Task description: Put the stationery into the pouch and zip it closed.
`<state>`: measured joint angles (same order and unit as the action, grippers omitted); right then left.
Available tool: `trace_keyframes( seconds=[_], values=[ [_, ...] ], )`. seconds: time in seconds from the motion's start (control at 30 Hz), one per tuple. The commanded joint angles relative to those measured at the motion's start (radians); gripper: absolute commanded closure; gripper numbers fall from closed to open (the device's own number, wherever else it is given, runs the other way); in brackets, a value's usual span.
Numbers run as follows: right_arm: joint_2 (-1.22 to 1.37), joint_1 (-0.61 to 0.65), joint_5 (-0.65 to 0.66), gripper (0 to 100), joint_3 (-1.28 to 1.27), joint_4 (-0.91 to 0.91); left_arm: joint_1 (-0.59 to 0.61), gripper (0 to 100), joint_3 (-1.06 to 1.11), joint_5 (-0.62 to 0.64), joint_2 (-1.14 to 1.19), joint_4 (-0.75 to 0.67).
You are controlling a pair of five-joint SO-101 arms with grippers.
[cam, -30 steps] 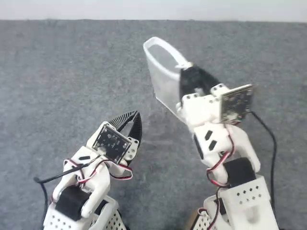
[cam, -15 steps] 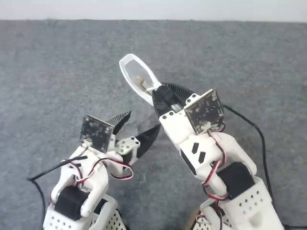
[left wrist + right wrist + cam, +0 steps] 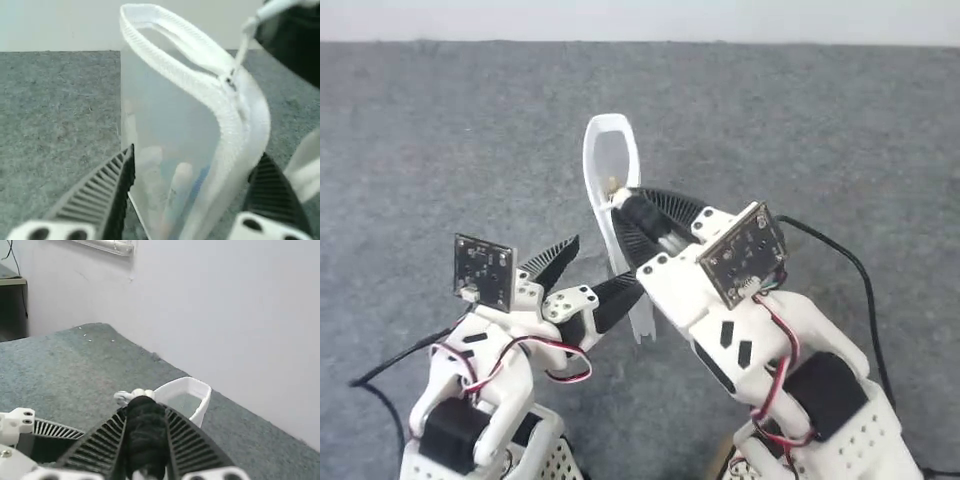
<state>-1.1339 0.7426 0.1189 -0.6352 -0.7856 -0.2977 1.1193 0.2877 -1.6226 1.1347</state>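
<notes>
Turning upright since 0.5 s earlier, translucent white zip pouch (image 3: pixel 610 160) stood clamped at its rim by right gripper (image 3: pixel 623 203); left gripper (image 3: pixel 605 262) gaped astride it; grey felt table (image 3: pixel 440 130) spread wide around.

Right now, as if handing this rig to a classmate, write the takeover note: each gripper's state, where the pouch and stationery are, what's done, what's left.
Left gripper: open, with one jaw on either side of the lower part of the pouch, not clamped.
Right gripper: shut on the zip pull at the top of the pouch. The pouch stands upright over the grey mat.
Done: the stationery is inside the pouch.
Left: the mouth is open along most of its length. The left gripper should probably clamp the pouch while the right draws the zip shut.
</notes>
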Motion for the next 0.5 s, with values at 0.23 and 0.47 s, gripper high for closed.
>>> trace_keyframes(
  seconds=[0.23, 0.47],
  values=[
    [-0.010, 0.012, 0.057, 99.2, 0.084, -0.145, 0.018, 66, -0.061, 0.014, -0.009, -0.012],
    [-0.010, 0.010, 0.058, 99.2, 0.084, -0.166, 0.158, 71, -0.071, 0.006, -0.009, -0.012]
  ],
)
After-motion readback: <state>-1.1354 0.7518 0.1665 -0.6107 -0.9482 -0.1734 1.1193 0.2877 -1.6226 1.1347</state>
